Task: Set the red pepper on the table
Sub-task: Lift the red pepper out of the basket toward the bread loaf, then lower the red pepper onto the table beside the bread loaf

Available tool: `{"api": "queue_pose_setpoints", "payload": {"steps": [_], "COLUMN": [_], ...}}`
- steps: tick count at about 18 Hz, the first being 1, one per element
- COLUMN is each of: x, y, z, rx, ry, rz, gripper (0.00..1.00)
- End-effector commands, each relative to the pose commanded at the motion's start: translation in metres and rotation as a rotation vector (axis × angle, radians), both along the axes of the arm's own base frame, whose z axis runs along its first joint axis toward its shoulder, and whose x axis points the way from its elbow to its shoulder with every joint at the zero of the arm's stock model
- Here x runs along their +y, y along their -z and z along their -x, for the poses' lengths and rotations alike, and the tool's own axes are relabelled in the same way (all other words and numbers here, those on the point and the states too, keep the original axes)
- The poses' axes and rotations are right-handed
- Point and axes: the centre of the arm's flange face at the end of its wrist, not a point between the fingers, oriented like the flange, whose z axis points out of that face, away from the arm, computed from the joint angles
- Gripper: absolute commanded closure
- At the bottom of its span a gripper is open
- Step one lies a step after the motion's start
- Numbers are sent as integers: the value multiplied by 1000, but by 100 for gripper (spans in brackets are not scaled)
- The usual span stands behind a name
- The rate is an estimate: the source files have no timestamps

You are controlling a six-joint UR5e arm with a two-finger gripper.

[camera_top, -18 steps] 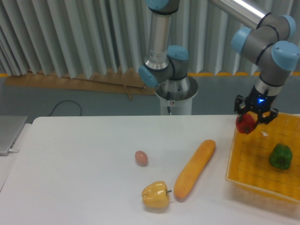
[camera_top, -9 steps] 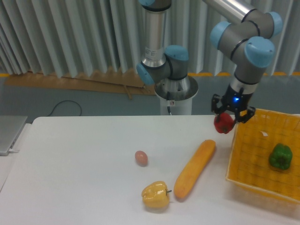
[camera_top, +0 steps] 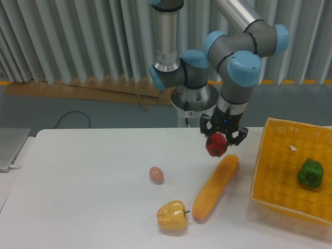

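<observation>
Camera view showed the black hand (camera_top: 223,133) closed around the small shiny red pepper (camera_top: 216,145), up above the white counter (camera_top: 83,192); no writing was readable.

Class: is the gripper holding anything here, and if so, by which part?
Yes. The gripper holds the red pepper by its upper part, fingers closed around its top, above the table.

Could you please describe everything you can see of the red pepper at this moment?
The red pepper is small, glossy and uniformly red, looking like smooth plastic or waxy skin. It hangs clear of the table, clamped from above in the gripper, whose dark fingers hide its top and stem. It sits just above the upper end of the long orange vegetable, apparently not touching it.
</observation>
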Motion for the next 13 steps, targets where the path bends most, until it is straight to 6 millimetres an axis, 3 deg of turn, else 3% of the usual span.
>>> {"api": "queue_pose_setpoints", "payload": {"steps": [4,13], "x": [25,56], "y": [17,54], "z": [-15,-11], "rx": [17,40], "ry": [45,62], "rz": [20,6], "gripper": [86,85]}}
